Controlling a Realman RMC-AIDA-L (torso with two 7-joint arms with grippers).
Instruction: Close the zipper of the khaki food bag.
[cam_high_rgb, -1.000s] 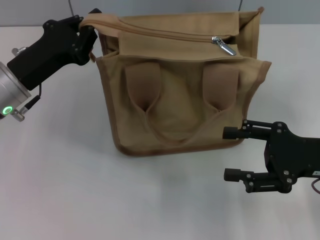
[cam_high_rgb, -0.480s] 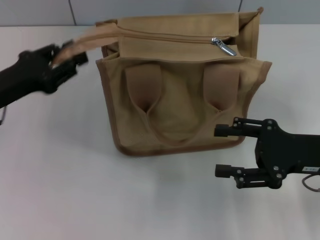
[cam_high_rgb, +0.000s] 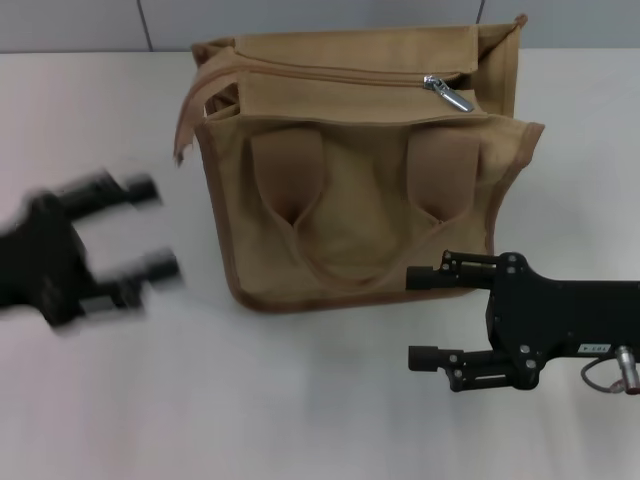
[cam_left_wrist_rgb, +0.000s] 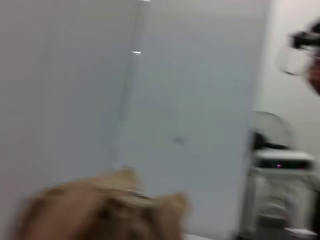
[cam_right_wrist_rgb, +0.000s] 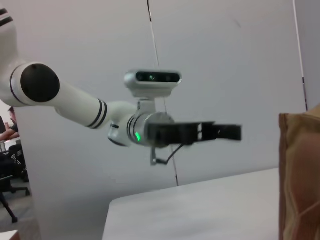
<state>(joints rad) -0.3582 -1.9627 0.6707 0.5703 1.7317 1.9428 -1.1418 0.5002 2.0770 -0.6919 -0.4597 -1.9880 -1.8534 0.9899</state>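
Nearest the viewer, at about 4 o'clock on the bench (cam_high_rgb: 300, 420), the right pincer (cam_high_rgb: 425, 318) lies low with its two fingers spread wide and holding nothing; its upper finger sits just in front of the bag's lower right corner, apart from the fabric as far as can be told. At about 9 o'clock the left pincer (cam_high_rgb: 150, 228) hangs beside the bag, fingers spread and empty, well apart from the canvas; the right wrist view shows the same pincer (cam_right_wrist_rgb: 225, 132) in the air, clear of the bench.

At the centre stands the khaki food bag (cam_high_rgb: 350, 210), upright, its one handle loop folded down against the front panel. Farthest, along the bag's top at 12 o'clock, runs the zipper (cam_high_rgb: 330, 76); its silver slider (cam_high_rgb: 445, 90) rests toward the right end, tab dangling. The tape at the left end (cam_high_rgb: 195, 105) curls loose over the corner, and the opening beside it gapes.

Risks, as judged: neither pincer holds the bag, so a pull on the slider may drag or tip the soft bag instead of running the teeth. The slack left end may buckle and jam the slider. The small tab may slip from a shallow pinch. The right pincer, rising from its low station, may snag the handle loop or the corner piping.
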